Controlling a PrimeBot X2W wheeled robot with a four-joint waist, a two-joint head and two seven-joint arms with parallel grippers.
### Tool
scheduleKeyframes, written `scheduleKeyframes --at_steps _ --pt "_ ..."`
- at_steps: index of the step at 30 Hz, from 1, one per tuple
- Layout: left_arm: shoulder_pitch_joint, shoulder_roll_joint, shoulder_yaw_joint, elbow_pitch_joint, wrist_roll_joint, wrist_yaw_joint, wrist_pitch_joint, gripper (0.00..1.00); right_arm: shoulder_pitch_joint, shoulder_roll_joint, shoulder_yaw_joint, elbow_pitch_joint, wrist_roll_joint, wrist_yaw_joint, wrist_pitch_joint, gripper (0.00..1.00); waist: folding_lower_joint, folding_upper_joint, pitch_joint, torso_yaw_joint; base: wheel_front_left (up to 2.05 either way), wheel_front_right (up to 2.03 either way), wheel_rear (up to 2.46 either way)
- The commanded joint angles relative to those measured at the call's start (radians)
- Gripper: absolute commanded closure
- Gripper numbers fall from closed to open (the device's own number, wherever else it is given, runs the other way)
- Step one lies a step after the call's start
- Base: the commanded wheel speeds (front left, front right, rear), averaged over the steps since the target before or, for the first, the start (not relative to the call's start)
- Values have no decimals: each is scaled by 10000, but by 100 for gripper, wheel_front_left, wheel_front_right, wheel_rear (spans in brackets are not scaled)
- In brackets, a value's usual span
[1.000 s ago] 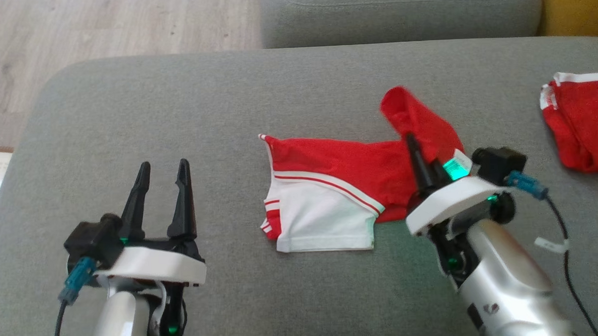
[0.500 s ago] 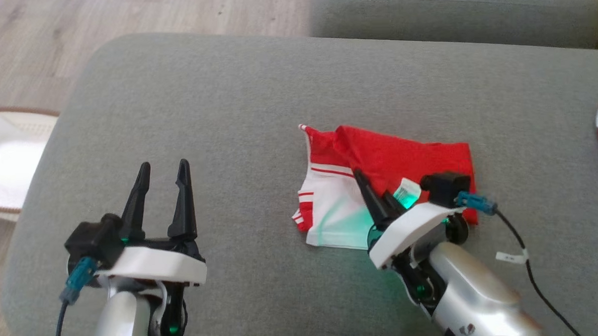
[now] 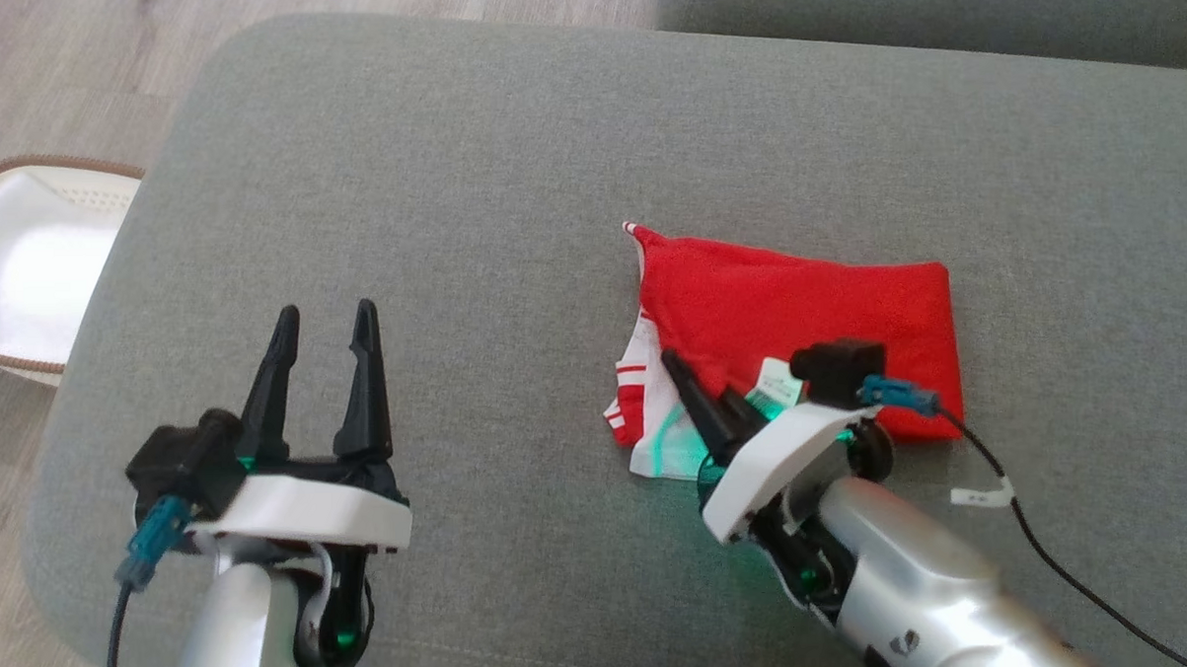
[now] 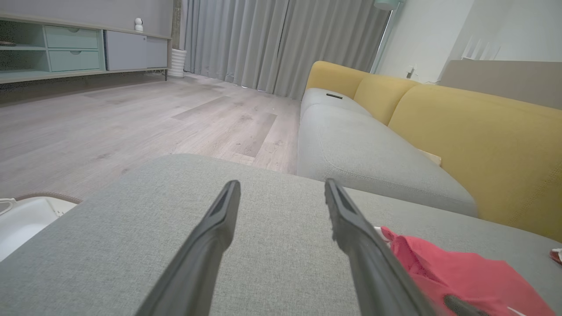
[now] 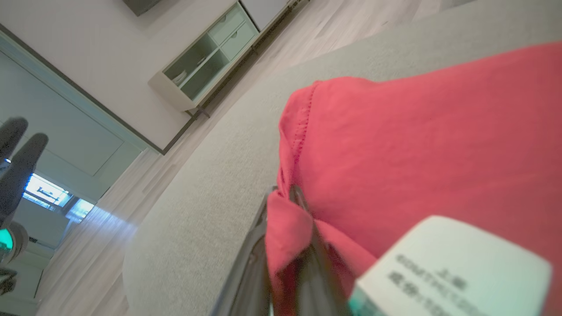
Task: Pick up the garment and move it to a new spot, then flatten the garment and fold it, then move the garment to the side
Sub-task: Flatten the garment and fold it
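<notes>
Folding seems to be the step in hand: the garment (image 3: 800,307) lies on the right half of the grey sofa seat (image 3: 449,161), with its red layer doubled over the white striped part, so that only a narrow white strip shows at the near left corner. Your right gripper (image 3: 699,379) has its jaws pressed together on a red edge of the cloth, and the white care label (image 3: 778,384) is just beside them. Your left gripper (image 3: 326,308) hovers well apart to the left, jaws spread and holding nothing. I think the next move asks you to lay this edge down evenly and let go without dragging the lower layer. A white basket (image 3: 28,254) stands on the floor (image 3: 51,56) beside the seat. The right arm's cable (image 3: 1046,555) trails near the garment and could catch it.
</notes>
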Motion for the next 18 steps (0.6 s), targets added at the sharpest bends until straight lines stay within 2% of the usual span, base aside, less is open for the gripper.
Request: scheduleKeyframes --at_steps 1,4,8,12,16,18 --pt "-490 66 270 -346 -75 68 -51 0 -290 148 360 -251 189 67 -72 0 0 0 34 -11 0 0 0" --pt "-512 66 358 -306 -35 74 -51 0 -393 148 929 -442 582 67 -36 0 0 0 16 -130 0 0 0" --pt "-501 66 441 -279 10 61 -51 0 -707 148 1013 -293 781 67 -270 0 0 0 -89 -390 0 0 0" --pt "-472 66 535 -357 17 50 -51 0 -1114 148 475 175 596 67 -504 0 0 0 -223 -798 0 0 0" --pt "-447 66 570 -455 14 61 -51 0 -1400 148 -148 771 -102 67 -573 0 0 0 -298 -1117 0 0 0" --pt "-436 66 595 -527 -3 78 -51 0 -1596 148 -855 1085 -786 67 -585 0 0 0 -319 -1346 0 0 0"
